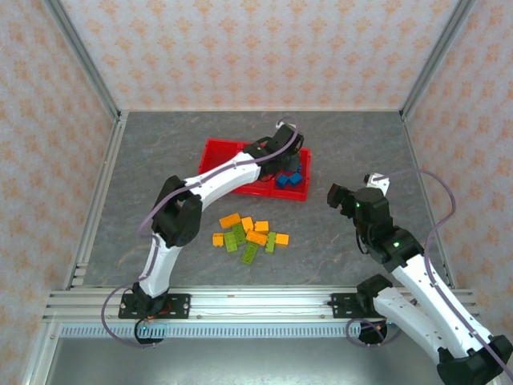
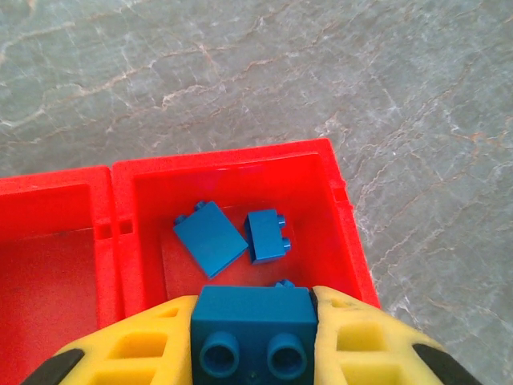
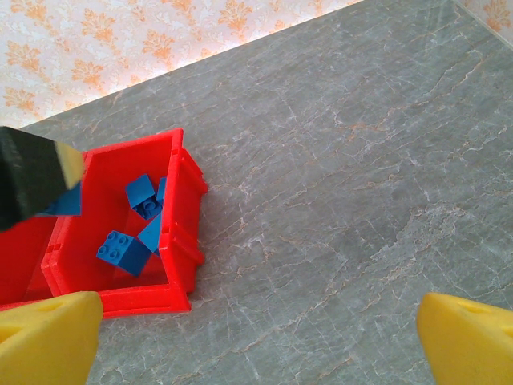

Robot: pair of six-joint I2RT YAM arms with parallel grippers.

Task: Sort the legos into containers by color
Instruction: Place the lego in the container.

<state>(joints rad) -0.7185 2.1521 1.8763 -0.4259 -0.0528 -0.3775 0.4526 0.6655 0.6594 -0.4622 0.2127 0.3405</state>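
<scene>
Jaws of my left gripper (image 2: 255,325) clamp a blue brick (image 2: 252,309), long axis left-right, studs toward the wrist, above the right compartment of the red tray (image 2: 343,216); on my right gripper (image 3: 256,337) they gape wide, empty.

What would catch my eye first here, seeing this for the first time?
The bright red tray in the middle of the grey table, with blue bricks in its right end compartment. The left pincer hangs over that compartment, shut on another blue brick. On the table's near side lies a loose heap of orange and green bricks.
</scene>
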